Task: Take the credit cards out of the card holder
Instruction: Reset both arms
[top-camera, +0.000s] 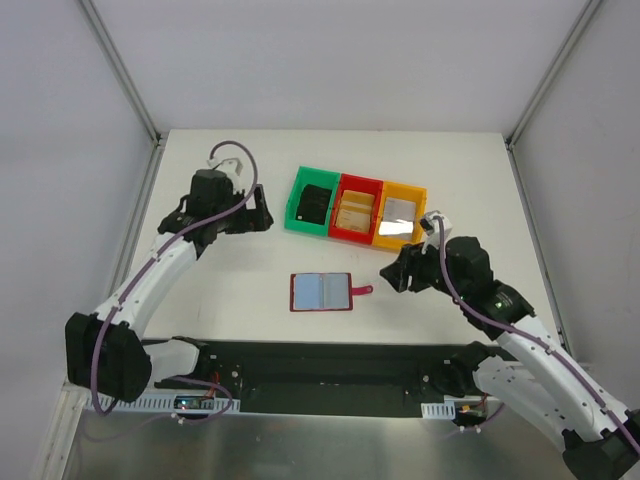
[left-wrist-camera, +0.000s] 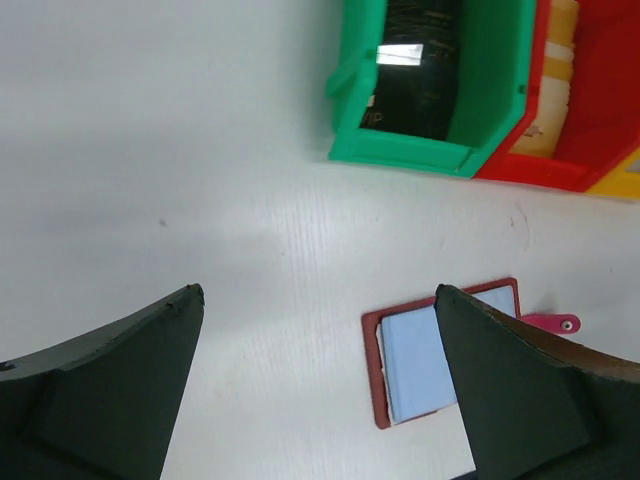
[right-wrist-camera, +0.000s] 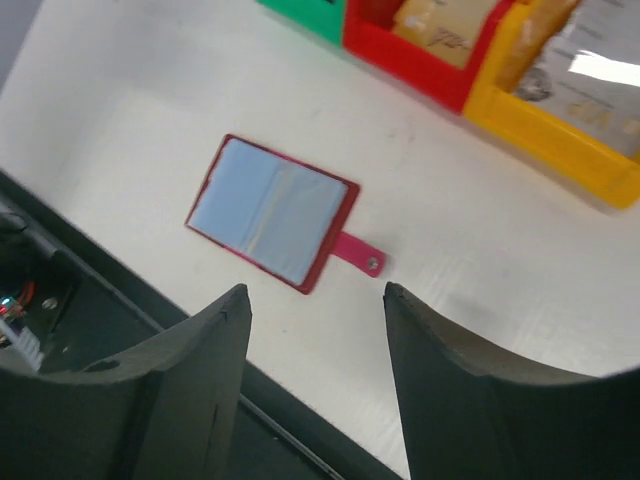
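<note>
Three colours of credit cards lie outside the card holder (top-camera: 322, 292), in a row of bins just beyond it: a black card (top-camera: 316, 204) in the green bin (top-camera: 296, 195), a tan-gold card (top-camera: 355, 210) in the red bin (top-camera: 352, 236), and a silvery grey card (top-camera: 400, 211) in the orange bin (top-camera: 405, 187). Whether each bin holds one card or a small stack cannot be told from these views.

The card holder itself lies opened flat on the table (top-camera: 220, 290), nearer the arm bases than the bins, blue-grey pockets up and its red tab (top-camera: 362, 291) sticking out toward the right arm. The pockets read as plain, smooth panels in both wrist views, and no card edge shows in them. By that, the emptying looks finished or very close to it. A card tucked fully inside a pocket cannot be ruled out, so one check of the pockets may be all that is left.

The right gripper (right-wrist-camera: 316, 291) hangs above the table just to the tab side of the holder, its jaws parted about halfway with nothing between them. The left gripper (left-wrist-camera: 318, 295) is farther off, on the holder's opposite side and beyond it, beside the green bin, spread fully wide and likewise empty. Neither touches the holder.
</note>
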